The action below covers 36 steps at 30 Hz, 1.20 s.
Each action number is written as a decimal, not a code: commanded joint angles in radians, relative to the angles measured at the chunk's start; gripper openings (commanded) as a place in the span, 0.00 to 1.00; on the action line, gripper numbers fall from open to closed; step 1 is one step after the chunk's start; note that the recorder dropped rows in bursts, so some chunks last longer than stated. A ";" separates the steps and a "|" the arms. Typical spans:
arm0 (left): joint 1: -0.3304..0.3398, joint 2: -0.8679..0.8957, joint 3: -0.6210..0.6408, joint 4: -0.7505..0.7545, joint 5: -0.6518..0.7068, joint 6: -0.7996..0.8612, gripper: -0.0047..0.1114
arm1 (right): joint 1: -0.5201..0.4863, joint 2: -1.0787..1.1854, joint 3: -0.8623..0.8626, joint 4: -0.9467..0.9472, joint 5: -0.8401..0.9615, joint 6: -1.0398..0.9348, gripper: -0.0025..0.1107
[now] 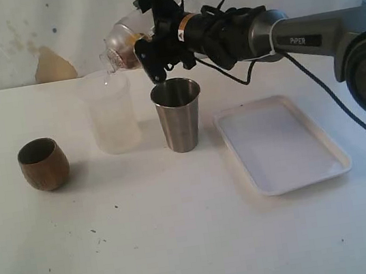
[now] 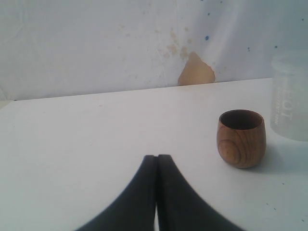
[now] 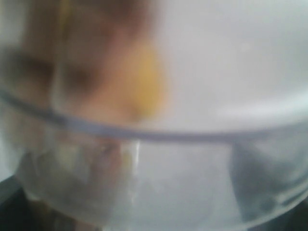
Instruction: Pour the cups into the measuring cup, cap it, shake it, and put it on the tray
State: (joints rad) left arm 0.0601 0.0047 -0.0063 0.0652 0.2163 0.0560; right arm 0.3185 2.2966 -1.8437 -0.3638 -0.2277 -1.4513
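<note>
A white table point(image 1: 186, 247) is seen, marked with small dark specks point(image 1: 99, 241) toward its near side. A pale stained wall point(image 1: 2, 33) is seen behind it. A tan patch point(image 1: 54, 65) is noted low on the wall, touching the table's far edge. Blue dots point(image 2: 207, 37) are seen higher up.

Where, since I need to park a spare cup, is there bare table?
Bare table runs across the whole front, before the wooden cup, steel tumbler and tray, and between wooden cup and frosted cup. Crowded: frosted cup and tumbler stand close, with the right hand holding a tilted clear plastic item above them.
</note>
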 commanded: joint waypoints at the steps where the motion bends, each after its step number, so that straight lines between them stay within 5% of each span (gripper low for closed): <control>1: 0.001 -0.005 0.006 0.007 -0.013 -0.001 0.04 | -0.001 -0.018 -0.020 0.012 -0.098 0.016 0.02; 36: 0.001 -0.005 0.006 0.007 -0.013 -0.001 0.04 | -0.003 0.040 -0.079 0.012 -0.225 -0.298 0.02</control>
State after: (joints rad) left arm 0.0601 0.0047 -0.0063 0.0652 0.2163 0.0560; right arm 0.3185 2.3478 -1.9116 -0.3638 -0.3944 -1.7127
